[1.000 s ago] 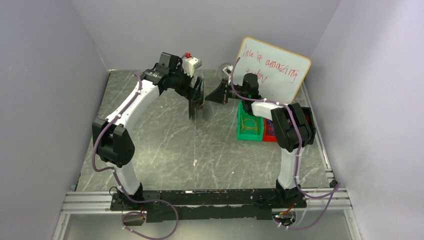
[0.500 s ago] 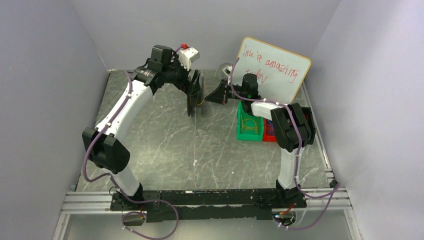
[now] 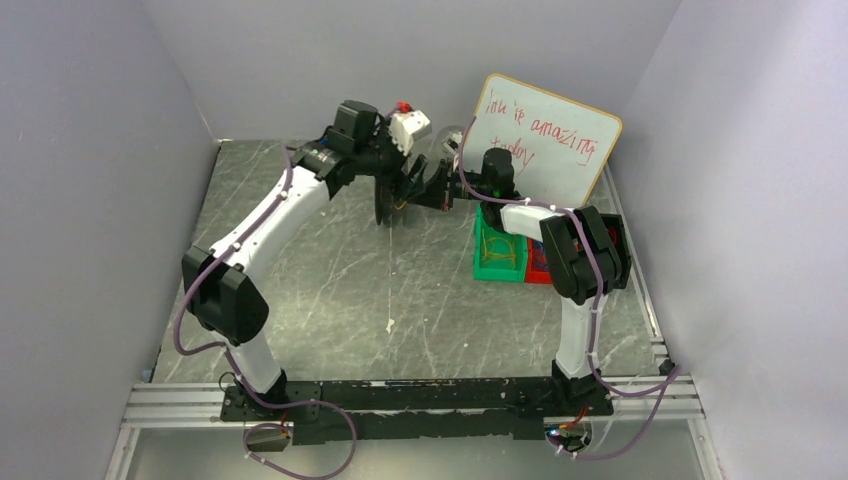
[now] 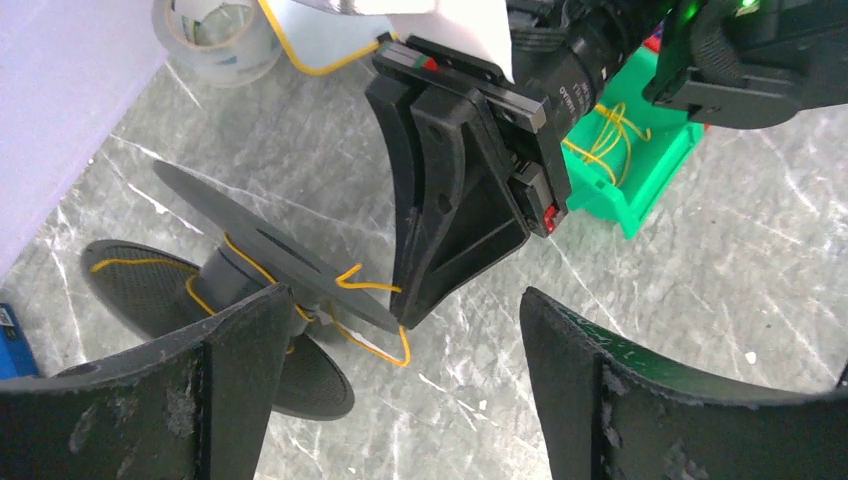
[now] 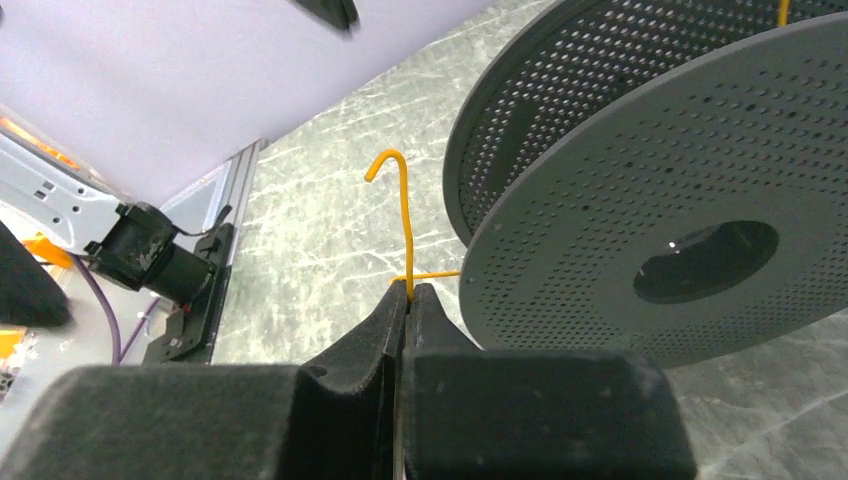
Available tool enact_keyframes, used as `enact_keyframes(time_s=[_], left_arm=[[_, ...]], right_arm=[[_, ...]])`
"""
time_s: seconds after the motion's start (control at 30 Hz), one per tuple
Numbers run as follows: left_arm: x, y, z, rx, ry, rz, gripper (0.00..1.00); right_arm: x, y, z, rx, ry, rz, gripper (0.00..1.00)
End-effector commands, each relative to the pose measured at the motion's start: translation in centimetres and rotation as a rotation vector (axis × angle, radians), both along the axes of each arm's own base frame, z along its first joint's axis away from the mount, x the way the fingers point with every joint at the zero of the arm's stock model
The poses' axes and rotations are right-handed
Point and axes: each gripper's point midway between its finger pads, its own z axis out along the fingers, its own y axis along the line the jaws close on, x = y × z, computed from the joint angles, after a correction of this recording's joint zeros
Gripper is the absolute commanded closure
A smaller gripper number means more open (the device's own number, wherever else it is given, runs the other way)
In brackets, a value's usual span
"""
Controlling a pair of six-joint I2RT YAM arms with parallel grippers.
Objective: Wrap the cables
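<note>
A black spool stands on edge on the marble table, with a thin yellow cable looped round its hub. My right gripper is shut on that cable right beside the perforated spool disc; the free end curls upward past its tips. From above, the right gripper points left at the spool. My left gripper hangs open just above. The spool is by its left finger, and the right gripper's tip lies under the gap. Nothing is gripped between its fingers.
A green bin holding more yellow cables sits right of the spool, with a red bin beside it. A whiteboard leans at the back right. A tape roll lies near the back wall.
My left arm swung back and left, then came forward to the right, so its gripper now hangs close over the right gripper's tip. The right gripper and spool stayed put.
</note>
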Motion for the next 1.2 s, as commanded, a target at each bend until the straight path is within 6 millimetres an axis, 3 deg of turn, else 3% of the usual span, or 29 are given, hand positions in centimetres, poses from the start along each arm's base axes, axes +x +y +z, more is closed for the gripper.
enact_keyframes(time_s=[0.0, 0.13, 0.4, 0.57, 0.7, 1.03, 1.1, 1.17], left_arm=[[1.5, 0.1, -1.2, 0.076, -0.083, 0.075, 0.13], [2.2, 0.6, -2.0, 0.090, -0.084, 0.132, 0.15], [3.4, 1.5, -1.0, 0.083, -0.110, 0.230, 0.14], [2.9, 0.2, -1.6, 0.065, -0.076, 0.170, 0.16], [3.2, 0.3, -2.5, 0.088, -0.074, 0.179, 0.20], [3.3, -0.5, -2.5, 0.065, -0.050, 0.163, 0.43], [3.1, -0.8, -2.4, 0.055, -0.041, 0.149, 0.44], [2.7, -1.2, -2.3, 0.038, -0.025, 0.126, 0.38]], right_arm=[[-0.6, 0.2, 3.1, 0.047, -0.081, 0.007, 1.00], [-0.8, 0.1, 3.5, 0.067, -0.074, 0.010, 1.00], [-1.1, 0.2, 3.7, 0.082, -0.064, 0.020, 1.00], [-1.3, 0.2, 4.0, 0.090, -0.064, 0.026, 1.00], [-1.4, 0.2, 4.1, 0.097, -0.065, 0.028, 1.00], [-1.8, 0.4, 4.1, 0.093, -0.061, 0.047, 1.00], [-1.7, 0.5, 4.0, 0.090, -0.063, 0.046, 1.00], [-1.7, 0.5, 4.0, 0.088, -0.063, 0.048, 1.00]])
